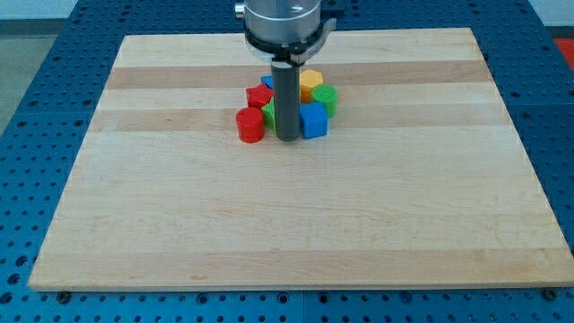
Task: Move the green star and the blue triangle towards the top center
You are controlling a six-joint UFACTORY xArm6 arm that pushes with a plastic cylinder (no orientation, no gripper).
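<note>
My tip (287, 137) rests on the wooden board (296, 224) at the bottom edge of a tight cluster of blocks near the view's top centre. The rod hides the cluster's middle. A green block (269, 113), perhaps the star, peeks out just left of the rod. A sliver of blue (267, 82), perhaps the triangle, shows at the cluster's top left. A blue cube (313, 120) sits just right of the tip. A red cylinder (249, 125) stands left of the tip.
Another red block (258, 97) lies above the red cylinder. A yellow block (310, 82) and a green cylinder-like block (325, 99) sit at the cluster's upper right. The arm's housing (285, 22) hangs over the board's top edge.
</note>
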